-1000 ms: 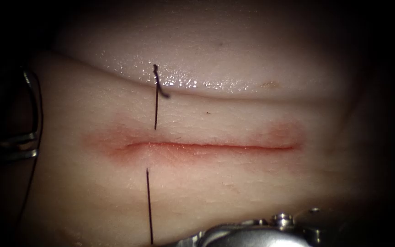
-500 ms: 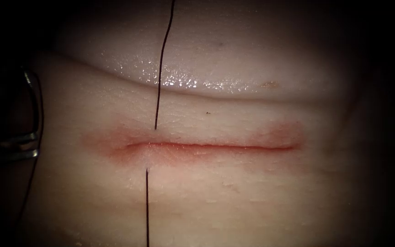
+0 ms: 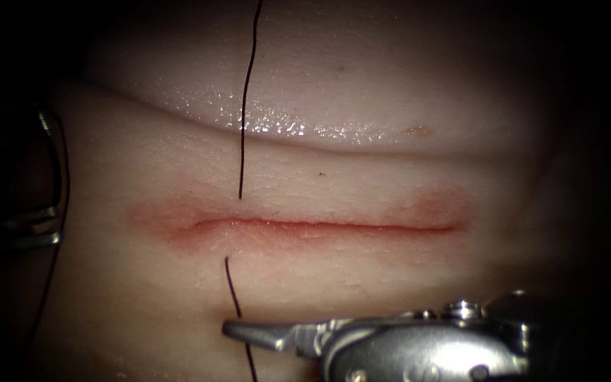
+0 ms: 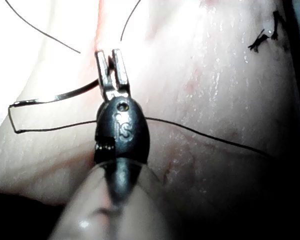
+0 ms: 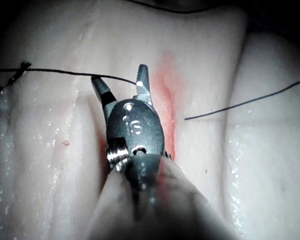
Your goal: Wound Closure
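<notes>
Your right pincer is back in the endoscope view. Half a second ago it was out of sight; now it reaches in from the lower right, with its tip at the thread just below the cut. In the right wrist view this pincer stands open, and the thread runs across between its two tips. It grips nothing.

The lower strand has changed with it. It hung straight down from its exit point half a second ago, and now it bows to the right as it passes the pincer's tip. The upper strand looks much as it did. It goes into the tissue just above the cut, near the cut's left end, and rises out of view at the top.

Your left pincer has not moved. It sits well to the left, past the left end of the cut, closed on the needle. In the left wrist view the pincer clamps the needle toward one end of its curve. The rest arcs away to where the thread joins and doubles back. You cannot tell the exact grip point. The needle is clear of the tissue.
</notes>
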Available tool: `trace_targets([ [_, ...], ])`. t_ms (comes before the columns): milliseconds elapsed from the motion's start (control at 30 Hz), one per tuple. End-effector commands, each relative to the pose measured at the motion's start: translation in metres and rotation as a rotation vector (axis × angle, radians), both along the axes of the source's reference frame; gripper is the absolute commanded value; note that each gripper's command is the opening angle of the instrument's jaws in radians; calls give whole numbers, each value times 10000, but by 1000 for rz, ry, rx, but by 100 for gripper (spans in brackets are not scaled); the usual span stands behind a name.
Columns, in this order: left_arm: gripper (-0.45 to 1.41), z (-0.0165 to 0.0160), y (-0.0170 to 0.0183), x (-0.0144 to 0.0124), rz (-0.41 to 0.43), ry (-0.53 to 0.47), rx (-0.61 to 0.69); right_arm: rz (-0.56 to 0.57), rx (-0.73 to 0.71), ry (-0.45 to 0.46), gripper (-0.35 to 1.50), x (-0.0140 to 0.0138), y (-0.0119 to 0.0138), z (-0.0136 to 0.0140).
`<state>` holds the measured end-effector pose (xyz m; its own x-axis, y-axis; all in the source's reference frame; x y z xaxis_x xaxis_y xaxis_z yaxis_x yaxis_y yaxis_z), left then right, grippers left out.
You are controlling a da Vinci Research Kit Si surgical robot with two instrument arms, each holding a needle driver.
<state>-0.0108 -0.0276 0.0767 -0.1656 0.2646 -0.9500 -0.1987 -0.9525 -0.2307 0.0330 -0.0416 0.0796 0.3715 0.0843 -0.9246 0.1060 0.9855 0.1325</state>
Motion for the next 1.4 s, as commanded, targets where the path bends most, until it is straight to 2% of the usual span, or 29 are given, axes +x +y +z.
trace_targets([
  [33,-45,5,-5,-5,2,-3,1,6,-4,-5,133,8,7,16],
  [100,-45,5,-5,-4,3,-3,1,40,-14,-25,136,13,21,50],
  [167,-45,5,-5,-4,3,-3,1,40,-15,-23,136,15,22,57],
  [200,-45,5,-5,-4,3,-3,1,35,-29,-18,136,23,21,78],
  [267,-45,5,-5,-4,3,-3,1,34,-31,-16,135,25,21,84],
  [367,-45,5,-5,-5,2,-3,1,25,-41,-49,126,39,18,112],
  [433,-45,5,-5,-5,2,-3,1,25,-34,-55,125,42,17,120],
  [500,-45,5,-5,-4,3,-3,1,24,-6,-51,116,50,14,136],
  [567,-45,5,-5,-4,3,-3,1,20,-2,-54,111,51,13,139],
  [600,-45,5,-5,-4,3,-3,1,9,8,-50,96,53,10,145],
  [633,-45,5,-5,-4,3,-3,1,9,8,-50,96,53,10,145],
  [700,-45,5,-5,-3,4,-3,1,3,16,-52,83,53,8,149],
  [733,-45,5,-5,-3,4,-3,1,-9,21,-53,66,51,6,150],
  [767,-45,5,-5,-3,3,-3,1,-49,25,-53,-35,48,2,151],
  [933,-45,5,-5,-4,3,-3,1,-78,29,-60,-35,41,-2,145],
  [967,-45,5,-5,-4,3,-3,1,-78,32,-60,-35,37,-4,135],
  [1100,-45,5,-5,-5,2,-3,1,-77,37,-56,-35,34,-5,121],
  [1233,-45,5,-5,-5,2,-3,1,-73,56,-23,-35,26,-11,79],
  [1300,-45,5,-5,-5,2,-3,1,-75,55,-17,-35,25,-13,70],
  [1400,-45,5,-5,-5,4,-1,2,-97,38,3,-35,21,-25,39],
])
